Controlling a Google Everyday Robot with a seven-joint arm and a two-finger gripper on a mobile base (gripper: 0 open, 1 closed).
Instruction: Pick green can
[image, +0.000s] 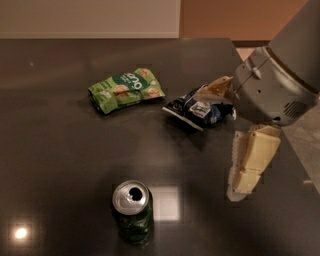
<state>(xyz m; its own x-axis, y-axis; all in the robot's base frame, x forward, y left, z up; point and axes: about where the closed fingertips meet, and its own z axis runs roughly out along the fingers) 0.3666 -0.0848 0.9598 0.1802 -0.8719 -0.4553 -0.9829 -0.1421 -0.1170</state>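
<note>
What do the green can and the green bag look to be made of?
The green can: likely metal, with a shiny silver top and a glossy dark green printed wall. The green bag: probably thin plastic film, crinkled and slightly glossy. The hand hangs open at the picture's right, apart from both.

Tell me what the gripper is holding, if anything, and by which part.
Nothing. The gripper hangs above the table near its right edge, jaws open and empty; the green can stands apart from it, untouched.
</note>
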